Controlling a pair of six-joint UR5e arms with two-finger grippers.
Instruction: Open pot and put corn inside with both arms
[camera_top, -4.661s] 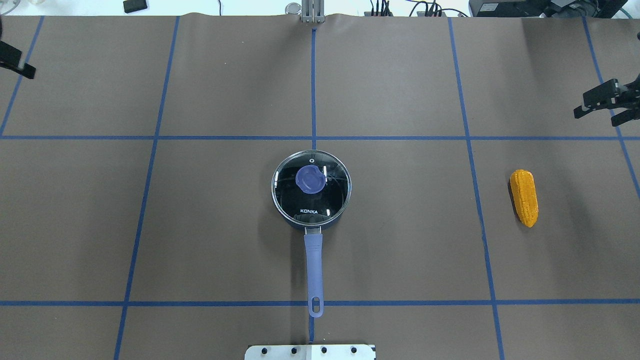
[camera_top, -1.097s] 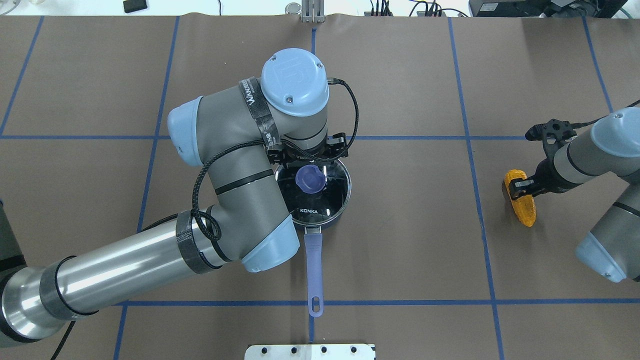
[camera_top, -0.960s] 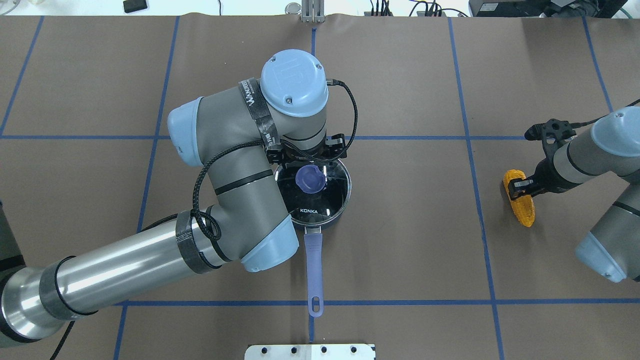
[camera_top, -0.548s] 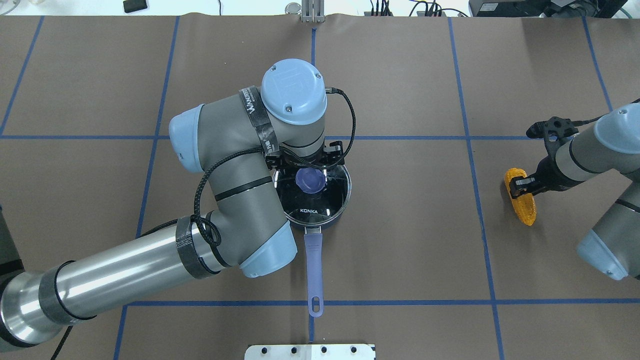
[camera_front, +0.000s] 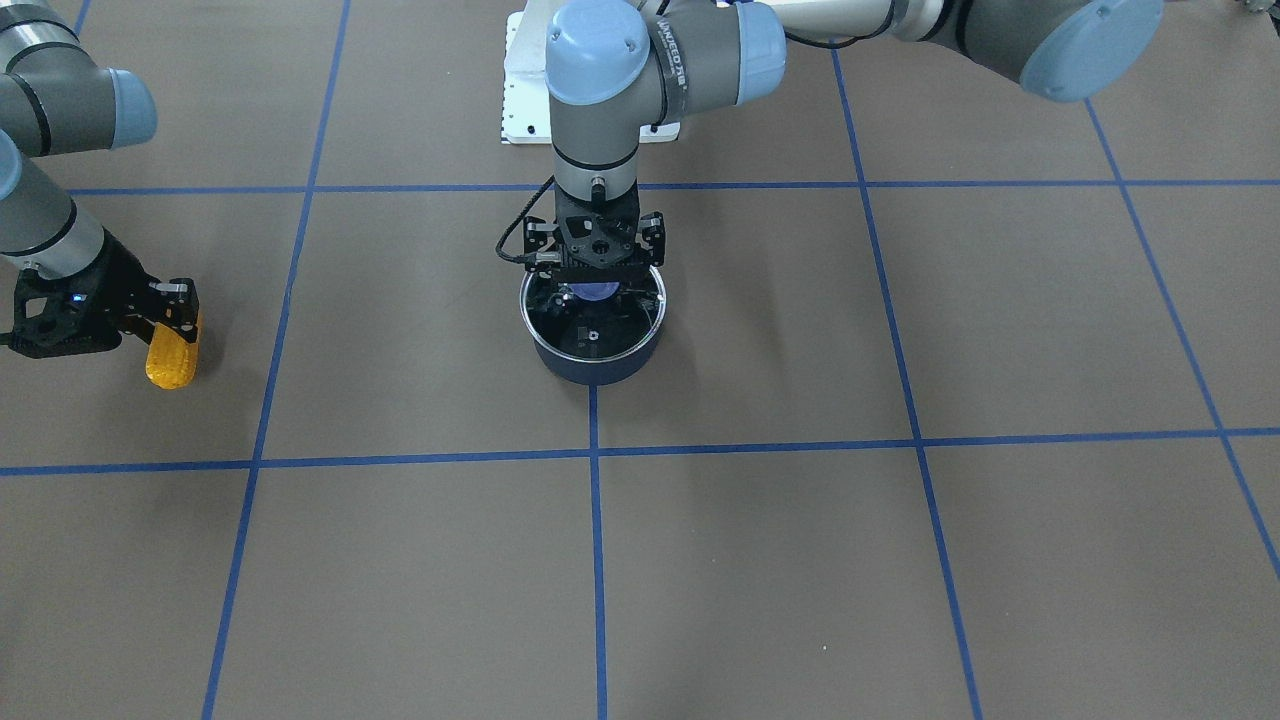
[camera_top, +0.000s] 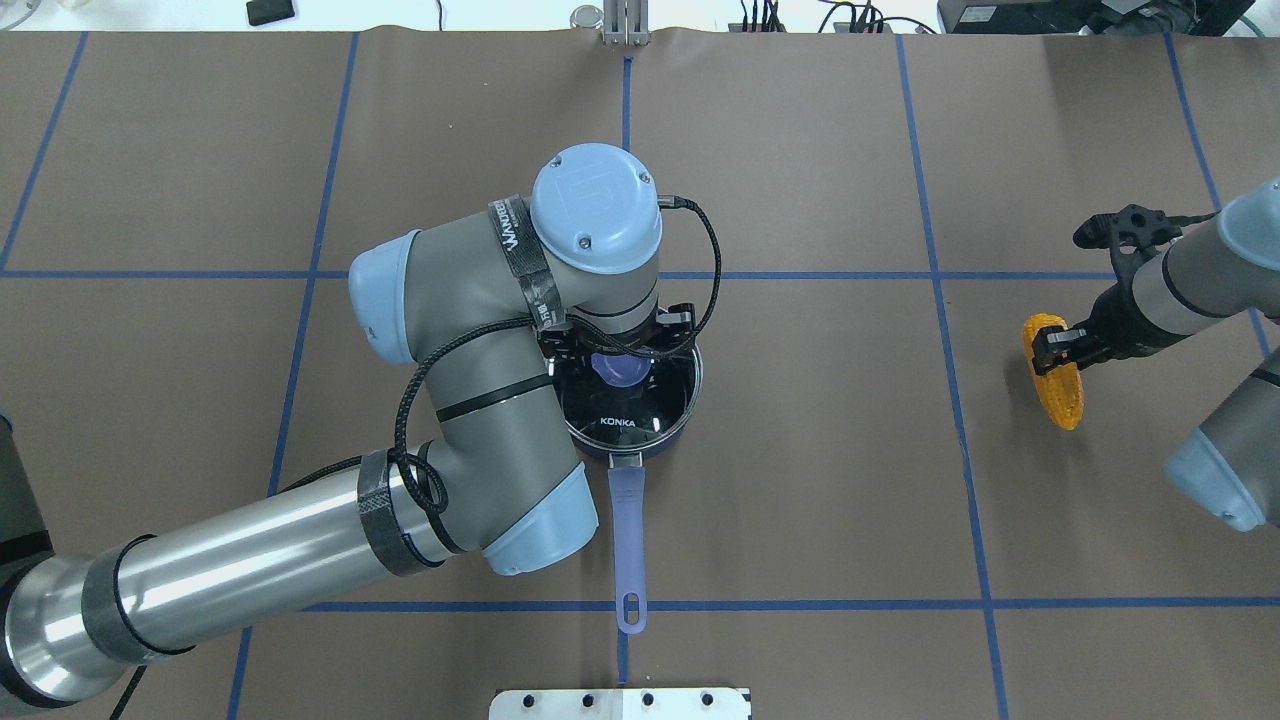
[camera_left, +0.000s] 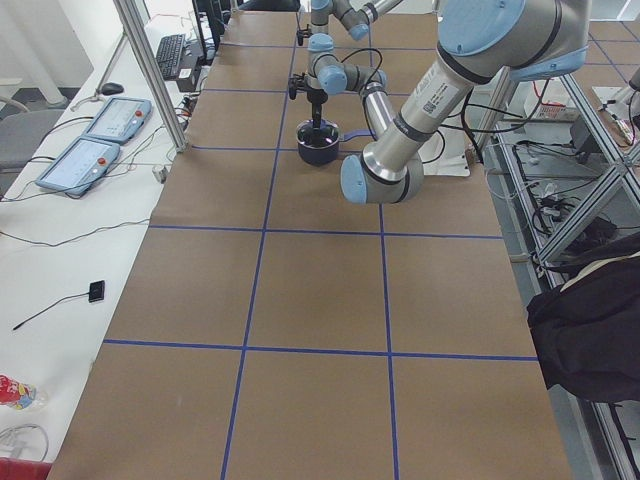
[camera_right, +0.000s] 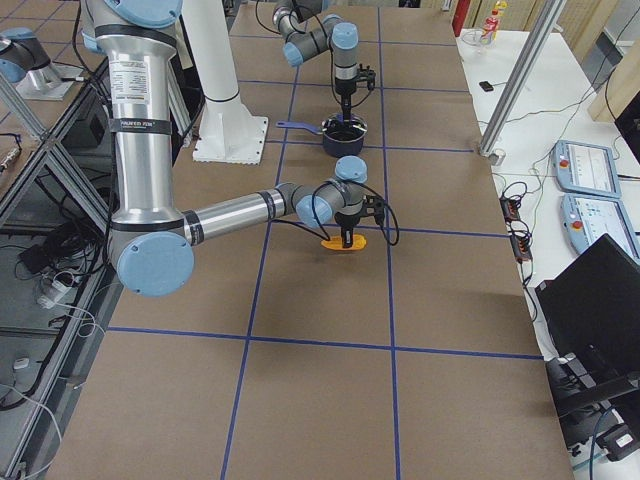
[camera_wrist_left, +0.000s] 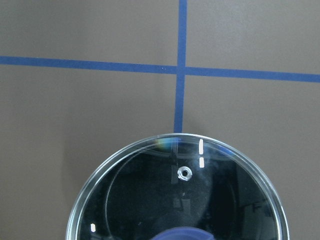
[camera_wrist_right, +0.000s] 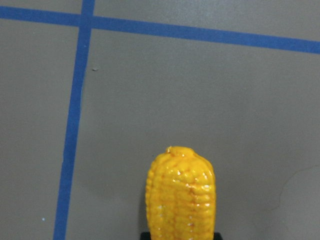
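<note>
The dark navy pot (camera_top: 676, 425) stands at the table's middle with its glass lid (camera_top: 640, 410) on and its periwinkle handle (camera_top: 627, 530) pointing toward the robot. My left gripper (camera_front: 597, 288) hangs straight down over the lid. It is open, with a finger on each side of the blue knob (camera_top: 622, 370). The left wrist view shows the lid (camera_wrist_left: 150, 200) close below. My right gripper (camera_top: 1056, 350) is shut on the middle of the yellow-orange corn (camera_top: 1062, 392), far to the pot's right. The corn also shows in the right wrist view (camera_wrist_right: 181, 192).
The table has a brown cover marked with a grid of blue tape lines (camera_top: 800, 275). The white base mount (camera_top: 620, 703) sits at the near edge, just behind the pot handle's tip. Cables and boxes lie beyond the far edge.
My left arm came in over the pot and has lowered onto the knob. My right gripper closed on the corn and has carried it a little to the right and farther away.
</note>
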